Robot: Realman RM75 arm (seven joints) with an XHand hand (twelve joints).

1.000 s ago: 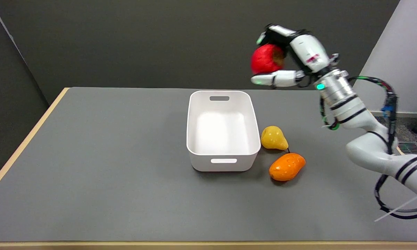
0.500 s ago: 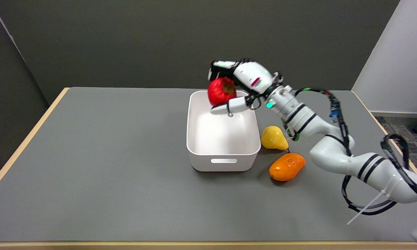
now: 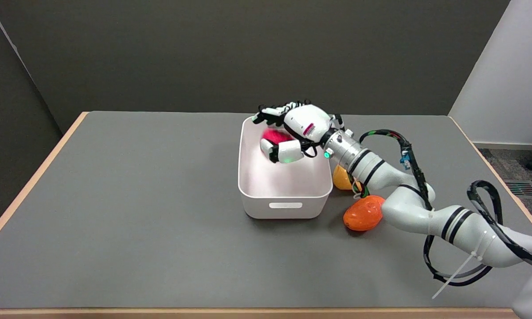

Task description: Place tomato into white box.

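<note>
the right hand (image 3: 292,128) reaches over the far end of the white box (image 3: 284,195), low inside its rim. the tomato (image 3: 272,137) shows as a blurred red-pink shape under the palm, between the thumb below and the fingers (image 3: 266,113) curled over the far rim. it sits inside the box's far part, but the blur hides whether the hand grasps it or has let it go, and whether it touches the box floor: i cannot tell. the box's inner walls carry a pink tint near the fruit.

on the back of the hand is a small label with a red mark; its writing is too small to read. a green light glows on the thumb and another at the wrist.

the box has a slot handle in its near wall and stands on the grey table (image 3: 115,212), which has a pale wood edge. just right of the box, the forearm crosses over a yellow fruit (image 3: 340,177), mostly hidden. near it lies an orange fruit (image 3: 362,213), partly covered by the arm's elbow. black cables loop along the arm, with a white zip tie sticking out.
</note>
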